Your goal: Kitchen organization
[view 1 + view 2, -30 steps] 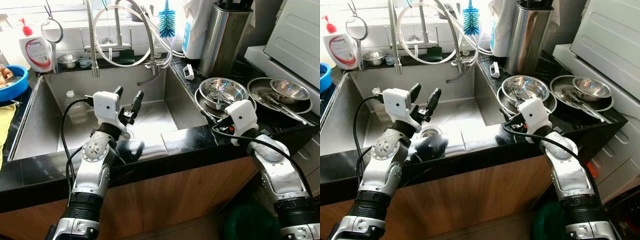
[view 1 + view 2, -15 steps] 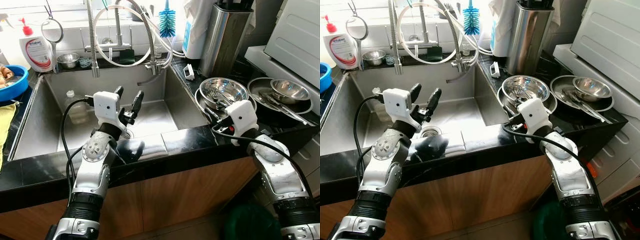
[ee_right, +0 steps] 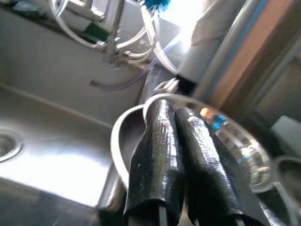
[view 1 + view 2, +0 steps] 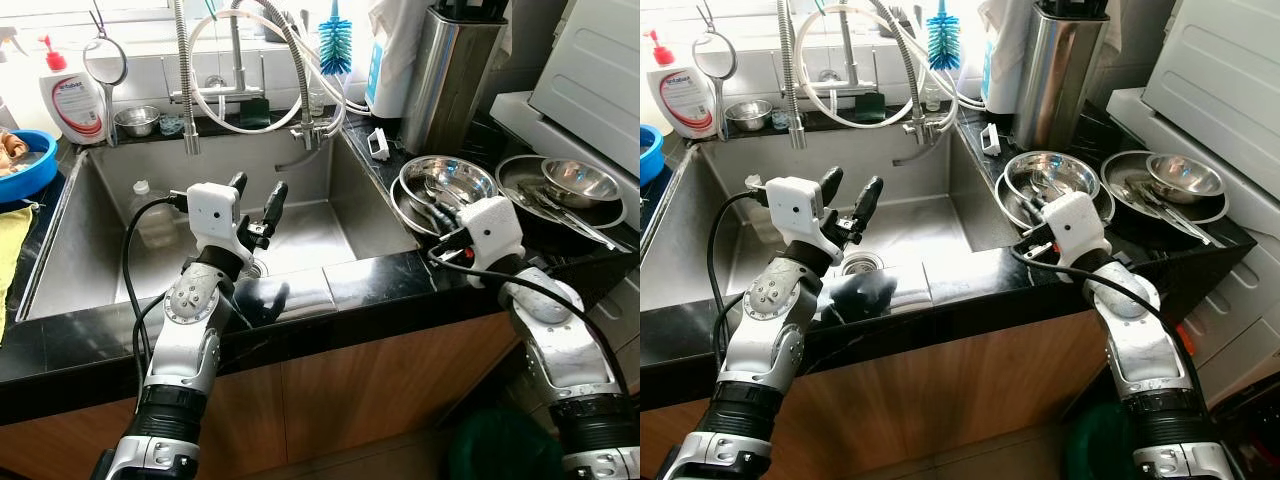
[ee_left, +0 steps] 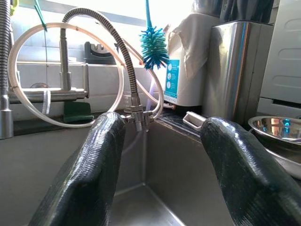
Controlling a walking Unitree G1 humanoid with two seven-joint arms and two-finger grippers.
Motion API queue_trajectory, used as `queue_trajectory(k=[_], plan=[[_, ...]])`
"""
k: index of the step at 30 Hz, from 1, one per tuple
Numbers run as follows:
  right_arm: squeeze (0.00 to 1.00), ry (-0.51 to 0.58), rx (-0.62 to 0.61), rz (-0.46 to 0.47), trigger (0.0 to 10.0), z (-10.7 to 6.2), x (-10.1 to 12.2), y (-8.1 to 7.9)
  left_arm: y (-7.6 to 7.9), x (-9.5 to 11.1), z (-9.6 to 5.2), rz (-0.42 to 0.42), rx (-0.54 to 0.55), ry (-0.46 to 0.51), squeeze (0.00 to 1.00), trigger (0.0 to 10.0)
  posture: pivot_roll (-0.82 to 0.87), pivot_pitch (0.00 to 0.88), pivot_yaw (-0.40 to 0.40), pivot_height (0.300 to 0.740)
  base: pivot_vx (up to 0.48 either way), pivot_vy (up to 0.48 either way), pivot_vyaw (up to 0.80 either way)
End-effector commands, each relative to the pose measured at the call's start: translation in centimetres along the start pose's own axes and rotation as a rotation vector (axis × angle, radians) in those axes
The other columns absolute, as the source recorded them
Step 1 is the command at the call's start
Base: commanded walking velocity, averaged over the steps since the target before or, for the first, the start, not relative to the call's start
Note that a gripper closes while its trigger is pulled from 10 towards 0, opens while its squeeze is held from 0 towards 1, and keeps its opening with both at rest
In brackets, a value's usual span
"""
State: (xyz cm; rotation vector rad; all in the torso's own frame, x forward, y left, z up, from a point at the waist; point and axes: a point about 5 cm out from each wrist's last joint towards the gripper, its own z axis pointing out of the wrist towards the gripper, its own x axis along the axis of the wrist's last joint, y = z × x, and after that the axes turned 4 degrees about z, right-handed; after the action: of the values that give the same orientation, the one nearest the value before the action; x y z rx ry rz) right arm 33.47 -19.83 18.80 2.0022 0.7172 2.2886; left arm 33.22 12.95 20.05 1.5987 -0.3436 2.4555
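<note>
1. The left arm rises from below the worktop [image 4: 380,283] edge, bent at the elbow, forearm upright, wrist tipped forward over the sink [image 4: 100,240]
2. The left tool [image 4: 256,196] hangs above the sink basin, near the drain, its two black fingers [image 5: 89,174] spread well apart and pointing up and away toward the faucet [image 5: 134,94]; it is released and grips nothing
3. The right arm comes up on the right side, forearm angled inward, its white wrist housing over the front edge of the worktop just in front of the steel dishes
4. The right tool [image 4: 1032,210] reaches forward and to the robot's left, its tips at the near rim of the steel bowl [image 4: 448,182]; in the right wrist view the two fingers [image 3: 155,155] lie pressed together, clenched, with nothing visible between them, the bowl's rim curving just behind them
5. The steel bowl sits upright, mouth up, on a steel plate on the worktop right of the sink, with utensils lying inside it
6. A second steel bowl [image 4: 578,181] sits farther right on another plate, with long utensils across that plate pointing toward the front right
7. A tall steel canister [image 4: 452,70] stands upright behind the bowls, a blue bottle brush [image 4: 333,45] hangs by the faucet hoses, and a soap bottle [image 4: 72,98] stands at the sink's far left corner
</note>
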Motion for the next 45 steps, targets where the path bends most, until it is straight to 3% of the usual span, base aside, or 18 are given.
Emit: queue_trajectory(k=[1,9,10,12,13,23,29,31,32,35,39,40,41,42,43,45], plan=[[0.0,0.039,-0.036,-0.021,0.0,0.1,1.0,0.8,0.1,0.2,0.2,-0.003,-0.005,0.011,0.0,10.0,0.01,0.0,-0.048,0.74,0.0,0.0,0.0],[0.0,0.108,-0.114,-0.036,0.0,0.2,2.5,1.6,0.1,0.2,0.2,-0.005,-0.005,0.013,0.0,10.0,0.02,0.0,-0.049,0.74,0.0,0.0,0.0],[0.0,0.122,-0.128,-0.039,3.3,0.2,2.9,1.7,0.1,0.2,0.2,-0.006,-0.005,0.013,0.0,10.0,0.02,0.0,-0.048,0.74,0.0,0.0,0.0],[0.0,0.132,-0.138,-0.04,3.3,0.2,3.1,1.7,0.1,0.2,0.2,-0.006,-0.005,0.014,0.0,10.0,0.02,0.0,-0.048,0.74,0.0,0.0,0.0],[0.0,0.144,-0.15,-0.039,10.0,0.2,3.4,1.8,0.1,0.2,0.2,-0.007,-0.005,0.014,0.0,10.0,0.02,0.0,-0.048,0.74,0.0,0.0,0.0],[0.0,0.146,-0.18,-0.03,10.0,0.1,3.3,1.6,0.1,0.2,0.2,-0.005,-0.007,0.012,0.0,10.0,0.02,0.0,-0.049,0.74,0.0,0.0,0.0],[0.0,0.22,-0.174,0.09,10.0,0.2,4.7,1.2,0.2,0.2,0.3,-0.003,-0.007,0.013,0.0,10.0,0.01,0.0,-0.048,0.74,0.0,0.0,0.0],[0.0,0.284,-0.113,0.177,10.0,0.1,6.0,0.1,0.3,0.2,0.4,-0.007,-0.009,0.014,0.0,10.0,0.01,0.0,-0.048,0.74,0.0,0.0,0.0],[0.0,0.284,-0.113,0.177,10.0,0.1,6.0,0.1,0.3,0.2,0.4,-0.007,-0.009,0.014,0.0,10.0,0.01,0.0,-0.048,0.74,0.0,0.0,0.0],[0.0,0.394,-0.011,0.354,10.0,-0.4,8.2,-2.0,0.5,0.3,0.4,-0.012,-0.011,0.017,0.0,10.0,0.01,0.0,-0.05,0.74,0.0,0.0,0.0],[0.0,0.439,0.015,0.496,10.0,-1.0,8.6,-2.9,0.6,0.3,0.5,-0.016,-0.01,0.018,0.0,10.0,0.01,0.0,-0.052,0.74,0.0,0.0,0.0],[0.0,0.449,0.033,0.573,10.0,-1.4,8.4,-3.2,0.6,0.3,0.5,-0.018,-0.01,0.019,0.0,10.0,0.01,0.0,-0.052,0.74,0.0,0.0,0.0],[0.0,0.449,0.033,0.573,10.0,-1.4,8.4,-3.2,0.6,0.3,0.5,-0.018,-0.01,0.019,0.0,10.0,0.01,0.0,-0.052,0.74,0.0,0.0,0.0],[0.0,0.456,0.047,0.634,10.0,-1.5,8.4,-3.4,0.6,0.3,0.5,-0.019,-0.01,0.019,0.0,10.0,0.01,0.0,-0.052,0.74,0.0,0.0,0.0],[0.0,0.477,0.067,0.758,10.0,-1.8,8.4,-3.8,0.6,0.3,0.6,-0.02,-0.01,0.019,0.0,10.0,0.01,0.0,-0.054,0.74,0.0,0.0,0.0],[0.0,0.489,0.083,0.882,10.0,-2.1,8.2,-4.1,0.5,0.3,0.6,-0.022,-0.009,0.018,0.0,10.0,0.01,0.0,-0.054,0.74,0.0,0.0,0.0]])
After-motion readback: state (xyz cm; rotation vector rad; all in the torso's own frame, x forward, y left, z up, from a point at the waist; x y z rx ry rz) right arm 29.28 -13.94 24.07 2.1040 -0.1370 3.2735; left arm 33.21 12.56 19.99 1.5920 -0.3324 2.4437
